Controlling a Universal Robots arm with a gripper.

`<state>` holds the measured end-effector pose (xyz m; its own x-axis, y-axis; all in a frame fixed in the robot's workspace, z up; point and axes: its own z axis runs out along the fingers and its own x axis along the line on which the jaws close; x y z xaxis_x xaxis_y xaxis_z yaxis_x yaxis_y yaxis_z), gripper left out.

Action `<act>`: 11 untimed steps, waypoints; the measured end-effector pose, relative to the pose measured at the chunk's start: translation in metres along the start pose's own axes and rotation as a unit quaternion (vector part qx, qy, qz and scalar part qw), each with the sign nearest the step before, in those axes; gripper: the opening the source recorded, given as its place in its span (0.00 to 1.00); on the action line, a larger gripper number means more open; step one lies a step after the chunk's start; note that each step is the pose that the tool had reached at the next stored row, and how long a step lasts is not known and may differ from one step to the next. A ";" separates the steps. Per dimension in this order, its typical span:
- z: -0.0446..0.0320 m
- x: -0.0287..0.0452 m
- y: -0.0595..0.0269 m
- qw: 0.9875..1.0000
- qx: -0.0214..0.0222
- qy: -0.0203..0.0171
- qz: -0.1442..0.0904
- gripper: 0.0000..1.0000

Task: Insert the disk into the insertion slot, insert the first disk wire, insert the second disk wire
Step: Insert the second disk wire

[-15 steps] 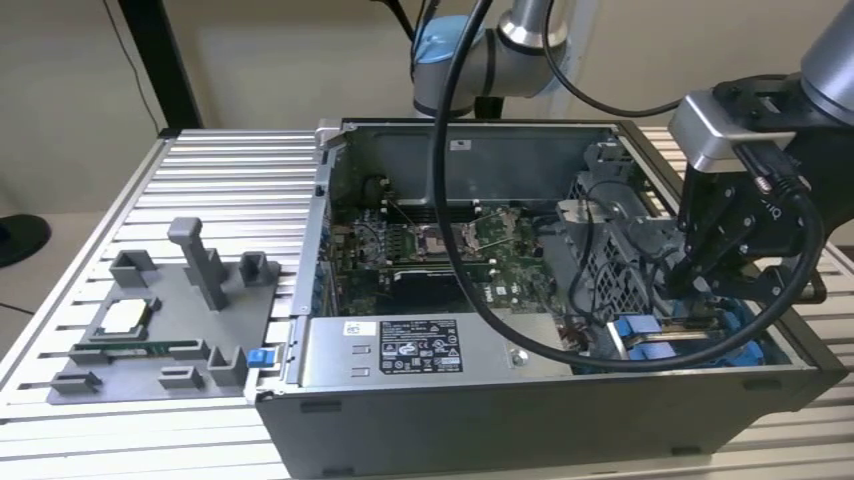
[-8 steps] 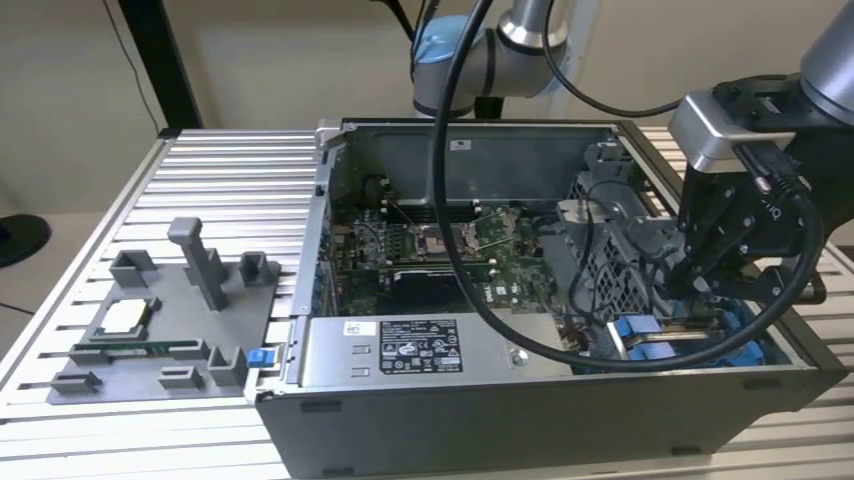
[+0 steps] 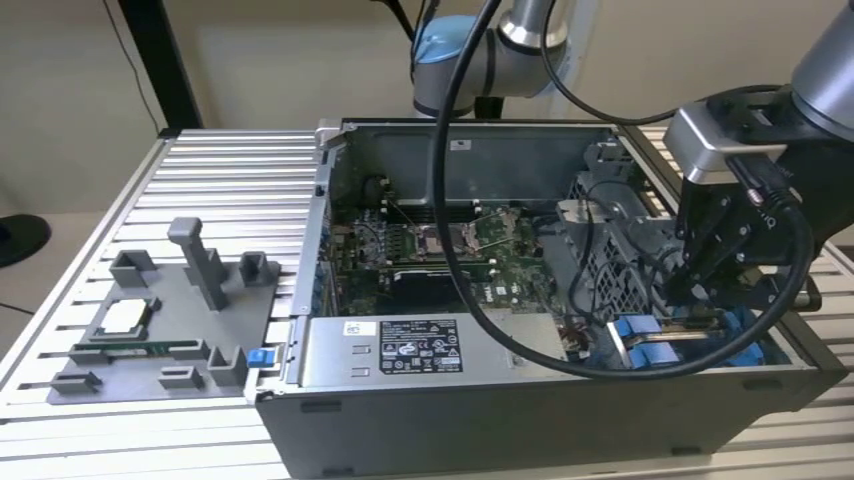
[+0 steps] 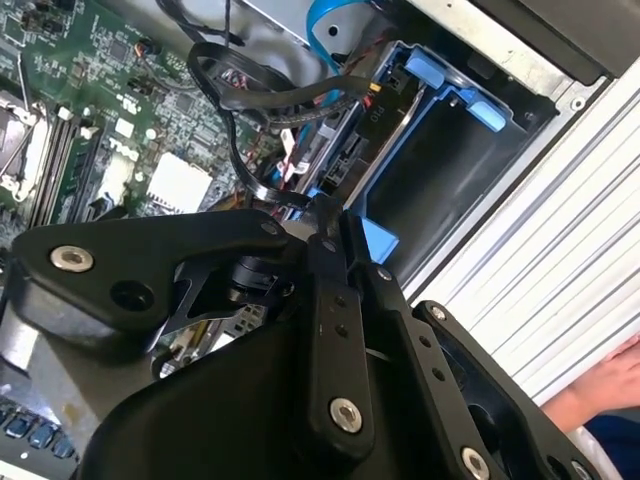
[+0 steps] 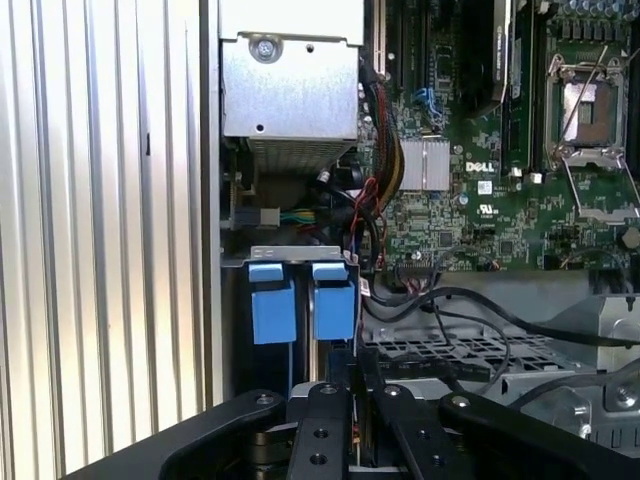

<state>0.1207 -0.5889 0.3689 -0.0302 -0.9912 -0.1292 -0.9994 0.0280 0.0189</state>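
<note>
Robot arm [image 3: 514, 30] reaching from the far side, black gripper [image 3: 694, 285] pointing down at the exterior view's right, fingers [image 5: 335, 425] pressed together

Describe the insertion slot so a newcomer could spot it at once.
Find the open computer case on the ribbed table. At its front corner on the exterior view's right, under the gripper, sits the insertion slot. Its bright blue rails set it apart from the perforated grey cage beside it.

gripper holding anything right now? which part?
Cannot be told. The gripper is down inside the computer case at the insertion slot with its blue latch tabs, and its fingertips are hidden, so any hold is not visible.
</note>
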 end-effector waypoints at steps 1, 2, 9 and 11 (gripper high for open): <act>0.0000 0.0000 0.0000 1.000 0.000 0.000 0.000 0.00; 0.0000 0.0000 0.0000 1.000 0.000 0.000 0.000 0.00; 0.0001 0.0000 0.0000 1.000 0.000 0.000 0.000 0.00; 0.0010 0.0001 0.0001 1.000 0.001 0.000 0.000 0.00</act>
<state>0.1206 -0.5888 0.3679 -0.0300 -0.9911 -0.1294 -0.9995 0.0280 0.0168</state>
